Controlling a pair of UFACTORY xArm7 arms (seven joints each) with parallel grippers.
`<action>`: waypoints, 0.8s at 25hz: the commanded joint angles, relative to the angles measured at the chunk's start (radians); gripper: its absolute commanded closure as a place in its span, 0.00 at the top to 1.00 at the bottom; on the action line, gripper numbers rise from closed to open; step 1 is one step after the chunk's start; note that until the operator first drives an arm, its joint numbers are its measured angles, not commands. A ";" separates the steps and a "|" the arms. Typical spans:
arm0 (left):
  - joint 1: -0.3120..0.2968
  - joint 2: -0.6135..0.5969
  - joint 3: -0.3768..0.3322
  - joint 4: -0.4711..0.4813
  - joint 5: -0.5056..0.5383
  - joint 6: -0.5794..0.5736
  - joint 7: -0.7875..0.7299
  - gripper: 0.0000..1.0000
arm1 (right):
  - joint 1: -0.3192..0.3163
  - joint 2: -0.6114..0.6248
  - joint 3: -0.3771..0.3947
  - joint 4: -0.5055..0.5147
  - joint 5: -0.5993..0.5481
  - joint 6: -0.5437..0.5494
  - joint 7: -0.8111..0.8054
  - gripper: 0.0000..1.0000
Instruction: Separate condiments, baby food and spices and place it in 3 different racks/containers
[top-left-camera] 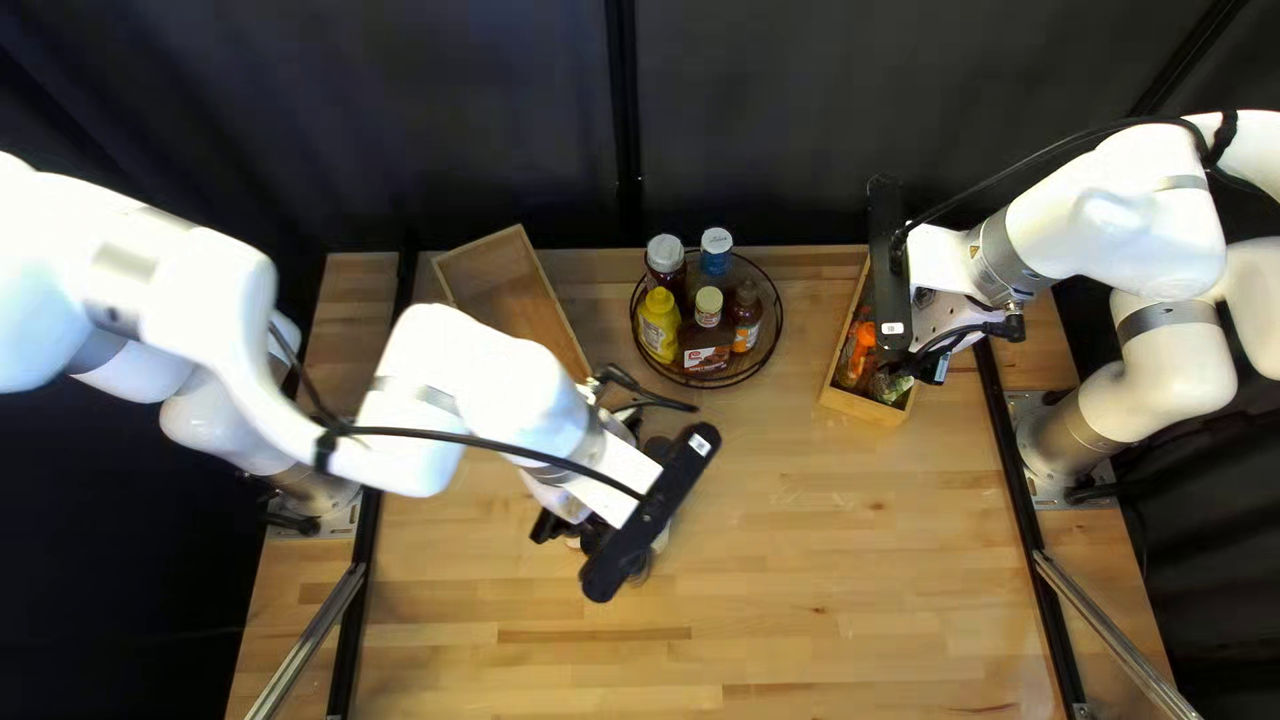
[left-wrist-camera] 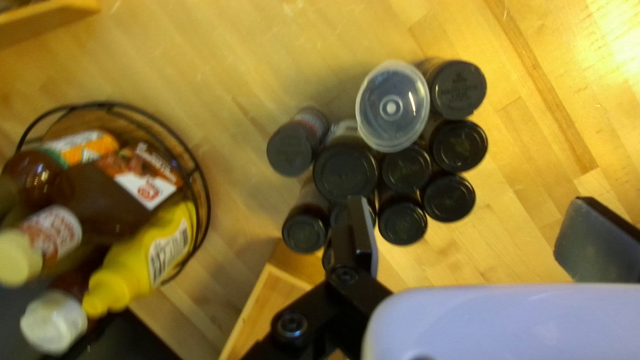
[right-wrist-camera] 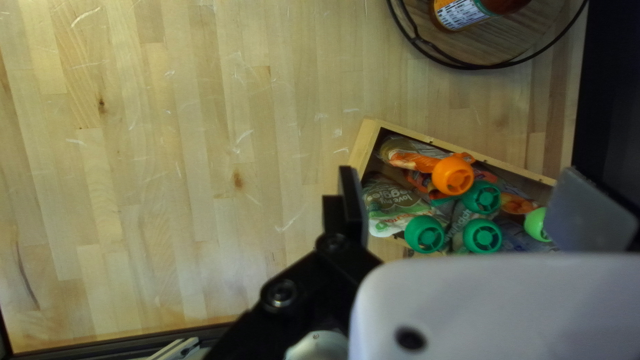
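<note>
Currently, the left gripper [top-left-camera: 651, 512] stands released, black-lidded jars [left-wrist-camera: 345, 172] ahead of its jaws, labelled bottles [left-wrist-camera: 137, 263] beside; the right gripper [top-left-camera: 890, 274], jaws also parted, hangs above printed pouches [right-wrist-camera: 393, 203] in a box [right-wrist-camera: 363, 145].

Jar labels [left-wrist-camera: 345, 131] mostly out of sight

Top left view: we log bright, fairly even light on the tabletop [top-left-camera: 827, 574], a dim curtain [top-left-camera: 467, 120] and washed-out whites along our left arm [top-left-camera: 214, 280]. Left wrist view: we list warm glare on the wood beyond the dark-lidded jars [left-wrist-camera: 345, 172], soft shadow beside them, glints on the clear lid [left-wrist-camera: 392, 107], blurred print on the yellow bottle [left-wrist-camera: 140, 260]. Right wrist view: we enter dimmer light, deep shadow inside the wooden box [right-wrist-camera: 363, 147].
</note>
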 commanded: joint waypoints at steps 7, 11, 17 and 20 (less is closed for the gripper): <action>0.000 0.128 0.011 0.014 -0.055 -0.099 0.120 1.00 | 0.000 0.000 0.000 0.000 0.000 0.000 0.000 1.00; 0.002 0.175 0.013 0.014 -0.058 -0.127 0.149 1.00 | 0.000 0.000 0.000 0.000 0.000 0.000 0.000 1.00; 0.004 0.203 0.017 -0.001 -0.040 -0.166 0.152 1.00 | 0.000 0.000 0.000 0.000 0.000 0.000 0.000 1.00; 0.004 0.215 0.020 -0.014 -0.022 -0.186 0.136 1.00 | 0.000 0.000 0.000 0.000 0.000 0.000 0.000 1.00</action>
